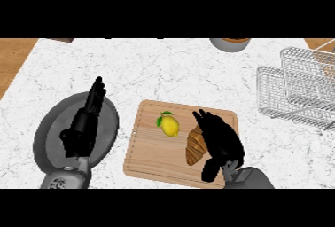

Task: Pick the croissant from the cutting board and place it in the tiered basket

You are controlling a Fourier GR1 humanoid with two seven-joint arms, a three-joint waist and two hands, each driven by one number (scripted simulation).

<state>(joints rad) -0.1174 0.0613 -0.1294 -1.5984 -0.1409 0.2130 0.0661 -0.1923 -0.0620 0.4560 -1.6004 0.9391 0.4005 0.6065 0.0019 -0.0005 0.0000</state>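
We note the right hand [221, 141] lying flat, fingers extended, against the croissant [194, 145] on the cutting board [152, 155]; left hand [83, 124] rests open, fingers straight.

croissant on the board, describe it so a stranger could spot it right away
Find the square wooden cutting board on the white marble counter. The golden-brown, ridged croissant lies on its right half, beside the robot's black right hand. The yellow lemon to its left is rounder and brighter.

On the white counter [163, 71], a wooden cutting board [150, 155] holds a lemon [170, 126] and a croissant [194, 146]. The right hand [221, 142] lies beside the croissant, touching it, fingers straight. The left hand [83, 124] rests open over a grey plate [49, 133]. A wire basket [297, 88] stands at right.
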